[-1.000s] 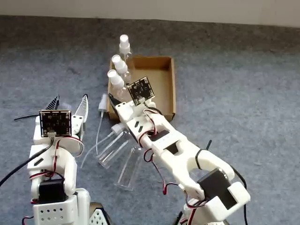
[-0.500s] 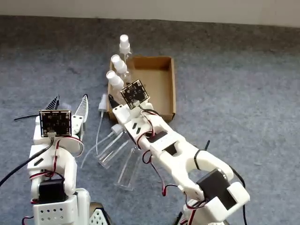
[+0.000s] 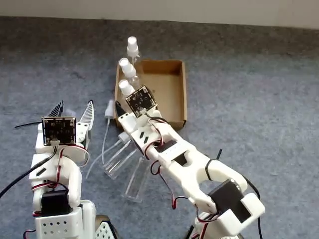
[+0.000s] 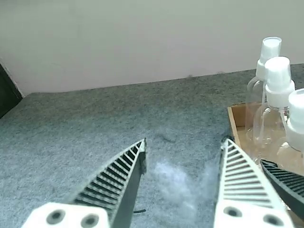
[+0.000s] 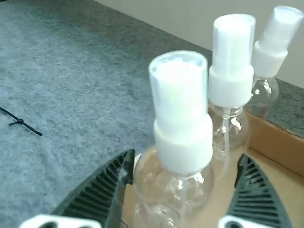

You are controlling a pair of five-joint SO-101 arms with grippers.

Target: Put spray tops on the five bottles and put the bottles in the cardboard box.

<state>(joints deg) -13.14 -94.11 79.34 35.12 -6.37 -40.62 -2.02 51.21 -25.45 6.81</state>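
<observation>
Grey carpet covers the desk (image 3: 259,74). Left claw (image 3: 74,106) hovers over it on the left, spread wide, nothing in it. Next over, a loose spray top (image 3: 108,110) lies on the carpet, with two uncapped bottles (image 3: 119,152) lying just beside it, nearer the arm bases. Right claw (image 5: 185,164) straddles a capped bottle (image 5: 180,118) at the left wall of the cardboard box (image 3: 177,84); it's not clamped. Two other capped bottles (image 3: 127,66) stand upright behind it, near the box's far left corner.
</observation>
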